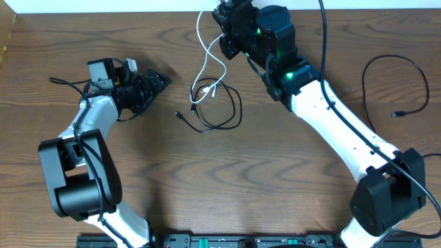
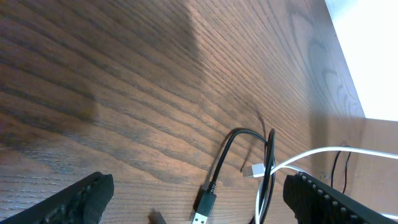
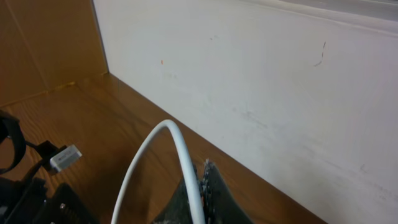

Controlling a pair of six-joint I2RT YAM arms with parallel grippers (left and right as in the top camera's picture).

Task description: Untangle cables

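The right end effector [image 1: 224, 36] sits at the far edge of the desk [image 1: 138, 179], its fingers [image 3: 217, 199] pressed together on the white cable [image 3: 163, 124], which arcs up out of the pinch in the wrist view. From above, this cable runs nearward in a loose curve to the tangle in the middle of the desk. There its small white plug [image 2: 252, 169] lies among the loops of the black cable [image 2: 225, 152], and the white strand crosses the black one. The black cable lies in a rough ring on the wood, with its black plug [image 2: 202, 208] sticking out on the left. The left end effector [image 1: 162, 80] is just left of the tangle, pointing at it, its fingers [image 2: 81, 199] spread wide with nothing between them, clear of both cables
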